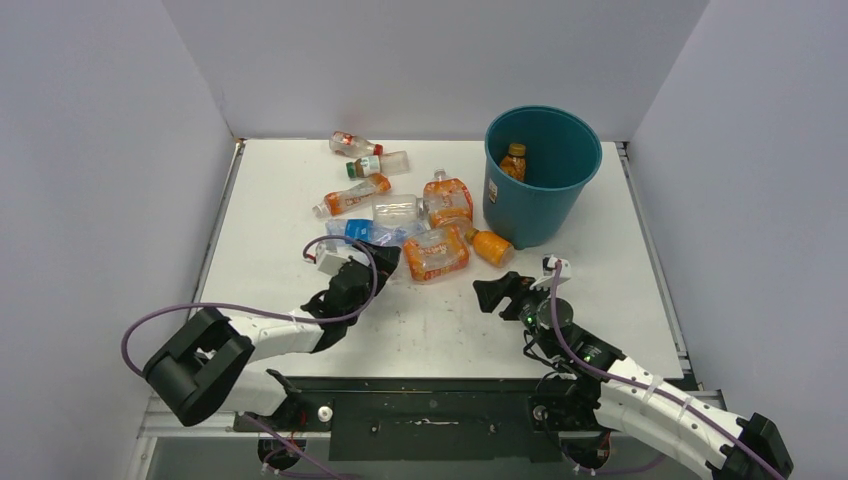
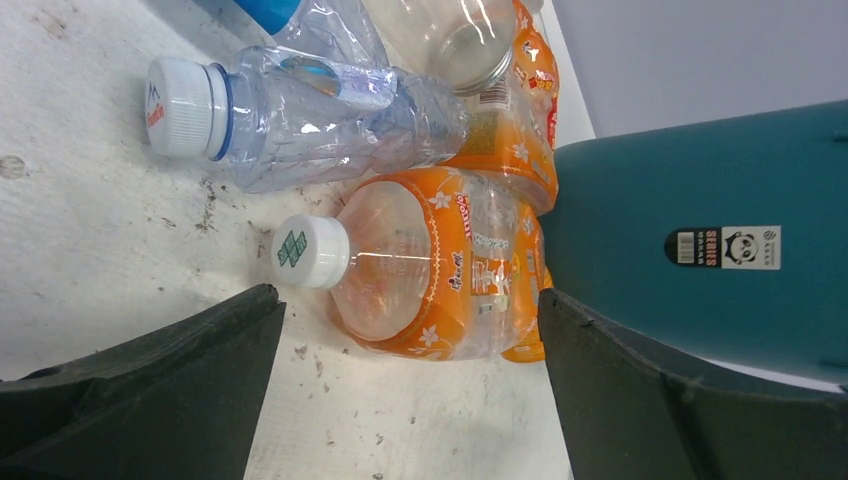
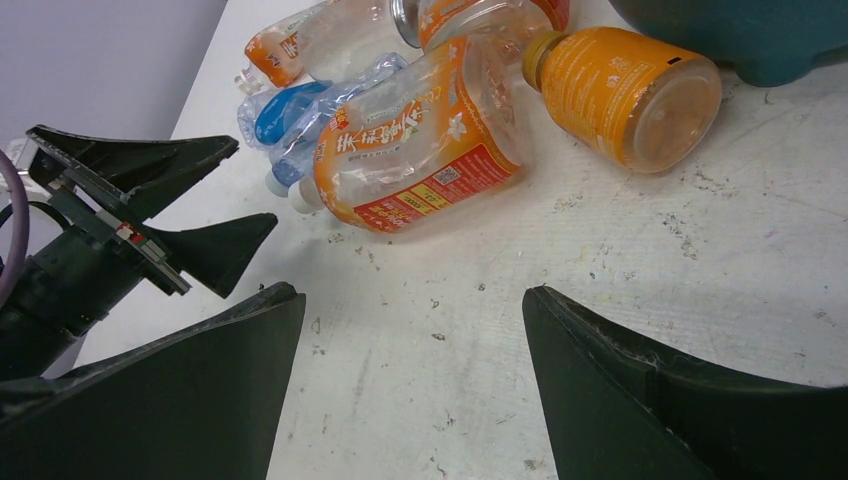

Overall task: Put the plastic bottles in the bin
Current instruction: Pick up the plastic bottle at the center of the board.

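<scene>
The table (image 1: 270, 280): white and scuffed; it carries all that follows.

Your left arm (image 1: 285, 335): reaches in from the near left corner. The left jaws are spread wide and hold nothing. In the left wrist view the white-capped orange bottle (image 2: 430, 265) lies on its side just ahead of the gap, touched by neither tip.

Heap of plastic bottles at the table's middle, all lying down:
- red-capped bottle (image 1: 355, 144), at the far edge;
- green-capped bottle (image 1: 378, 164), just beside it;
- slim orange-labelled bottle (image 1: 350, 196), nearer you;
- clear bottle (image 1: 398, 208), label not readable;
- crushed blue-labelled bottle (image 1: 362, 231), white cap, just beyond the left jaws;
- flattened orange bottle (image 1: 447, 197), near the left side of the bin;
- small orange bottle (image 1: 491, 247), just beside the foot of the bin.

The bin (image 1: 545, 215): teal, upright, to the right of the heap, its sticker facing the bottles. One amber bottle (image 1: 513, 162) shows inside it, cap upward.

Your right arm (image 1: 640, 385): comes in from the near right corner. The right jaws are well parted and empty, low over bare table, pointing at the heap. In the right wrist view you can see the left jaws across from them.
</scene>
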Controlling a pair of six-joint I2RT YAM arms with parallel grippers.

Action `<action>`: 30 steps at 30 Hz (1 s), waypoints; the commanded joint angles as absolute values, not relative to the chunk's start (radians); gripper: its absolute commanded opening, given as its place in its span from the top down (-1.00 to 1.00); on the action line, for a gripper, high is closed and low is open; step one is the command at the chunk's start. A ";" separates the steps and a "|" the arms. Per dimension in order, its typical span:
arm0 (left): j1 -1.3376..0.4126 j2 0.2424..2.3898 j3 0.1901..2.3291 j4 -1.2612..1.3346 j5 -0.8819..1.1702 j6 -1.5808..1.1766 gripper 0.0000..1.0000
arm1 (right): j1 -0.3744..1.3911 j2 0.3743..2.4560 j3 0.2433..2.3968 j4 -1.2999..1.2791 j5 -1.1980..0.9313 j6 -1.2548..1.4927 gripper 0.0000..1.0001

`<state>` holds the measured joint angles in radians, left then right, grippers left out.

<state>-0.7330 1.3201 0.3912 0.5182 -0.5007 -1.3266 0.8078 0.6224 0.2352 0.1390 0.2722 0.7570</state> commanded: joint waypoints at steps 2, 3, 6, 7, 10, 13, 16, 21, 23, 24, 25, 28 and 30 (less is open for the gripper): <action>-0.717 1.400 0.375 0.719 -0.480 -1.414 -0.83 | 0.817 0.617 0.267 0.168 0.279 0.760 -0.63; -0.714 1.413 0.371 0.729 -0.481 -1.429 -0.77 | 0.817 0.615 0.267 0.165 0.279 0.762 -0.63; -0.705 1.464 0.354 0.791 -0.489 -1.469 -0.60 | 0.818 0.607 0.267 0.150 0.278 0.764 -0.63; -0.702 1.480 0.352 0.809 -0.492 -1.480 -0.55 | 0.818 0.604 0.268 0.143 0.279 0.763 -0.63; -0.701 1.515 0.361 0.819 -0.491 -1.501 -0.42 | 0.818 0.591 0.273 0.120 0.286 0.759 -0.63; -0.702 1.545 0.373 0.803 -0.497 -1.523 -0.39 | 0.818 0.579 0.274 0.103 0.291 0.758 -0.63; -0.702 1.580 0.374 0.828 -0.507 -1.533 -0.31 | 0.820 0.573 0.278 0.089 0.294 0.755 -0.63; -0.703 1.631 0.377 0.877 -0.506 -1.544 -0.05 | 0.820 0.572 0.282 0.074 0.297 0.754 -0.63; -0.702 1.645 0.377 0.883 -0.510 -1.545 0.04 | 0.820 0.575 0.282 0.073 0.295 0.752 -0.63; -0.702 1.652 0.377 0.886 -0.514 -1.549 0.09 | 0.820 0.577 0.284 0.073 0.294 0.752 -0.63; -0.702 1.659 0.374 0.897 -0.516 -1.551 0.14 | 0.819 0.578 0.284 0.071 0.293 0.753 -0.63; -0.702 1.673 0.357 0.942 -0.522 -1.548 0.31 | 0.819 0.576 0.285 0.065 0.294 0.758 -0.62; -0.701 1.670 0.349 0.954 -0.519 -1.546 0.47 | 0.819 0.573 0.284 0.064 0.292 0.759 -0.62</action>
<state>-0.7052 1.6657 0.3538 0.8509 -0.4957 -1.5429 0.8131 0.5819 0.2409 0.0502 0.2741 0.7567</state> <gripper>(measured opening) 0.333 0.813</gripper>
